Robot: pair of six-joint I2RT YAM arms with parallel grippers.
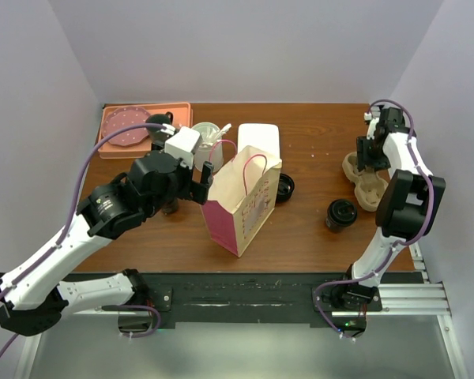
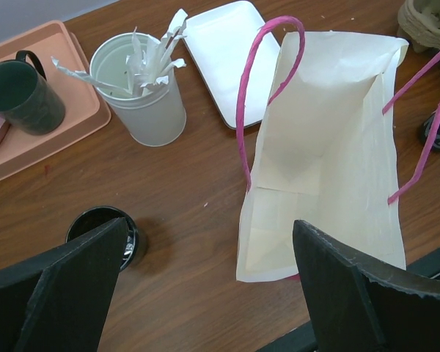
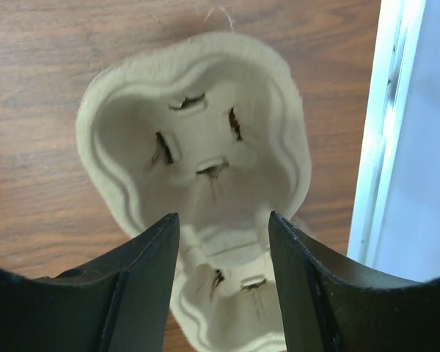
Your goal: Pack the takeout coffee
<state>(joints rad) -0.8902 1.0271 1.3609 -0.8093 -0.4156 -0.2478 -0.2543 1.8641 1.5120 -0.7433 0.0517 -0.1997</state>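
A cream paper bag [image 1: 243, 201] with pink handles stands open at mid-table; in the left wrist view, the bag [image 2: 330, 147] shows an empty inside. My left gripper [image 1: 199, 188] hovers open just left of the bag's mouth, and the left gripper [image 2: 205, 290] holds nothing. One black cup [image 2: 101, 226] sits on the table, half hidden behind the left finger. A second black cup [image 1: 341, 213] and a black lid [image 1: 284, 187] lie right of the bag. My right gripper [image 1: 369, 162] is open above the pulp cup carrier [image 1: 369, 183]. Seen from the wrist, the right gripper [image 3: 224, 253] straddles the narrow waist of the carrier [image 3: 198, 139].
A shallow white tray lies behind the bag, next to a clear cup of paper-wrapped items [image 2: 143, 92]. An orange tray [image 1: 174, 114] at the back left holds a pink plate [image 1: 126, 130] and a dark mug [image 2: 18, 92]. The table's right edge [image 3: 374, 147] is close to the carrier.
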